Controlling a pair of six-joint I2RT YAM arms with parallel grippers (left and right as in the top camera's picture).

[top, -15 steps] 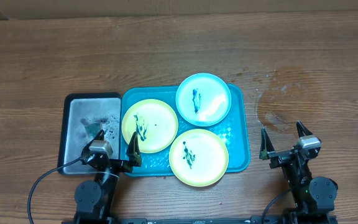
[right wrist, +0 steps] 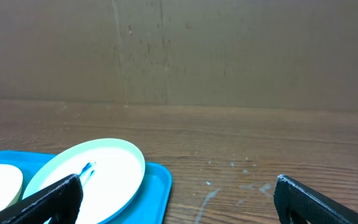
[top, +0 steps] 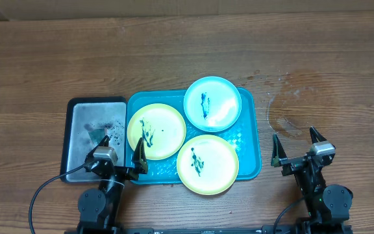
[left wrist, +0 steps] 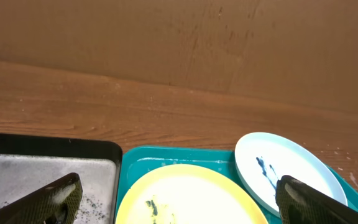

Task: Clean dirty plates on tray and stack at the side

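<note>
- My left gripper (top: 118, 148) — spread wide, empty — sits at the near edge of the tray (top: 252, 146).
- My right gripper (top: 296, 144) gapes too, beside the tray.
- Three smeared plates (top: 156, 130) lie on it.

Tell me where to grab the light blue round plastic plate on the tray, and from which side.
Take the light blue round plastic plate by its thin rim on the far-right side, bringing the open right tool in from the right. That edge appears to ride up on the raised rim of the turquoise rectangular plastic tray, so a finger could probably slip beneath it there.
</note>
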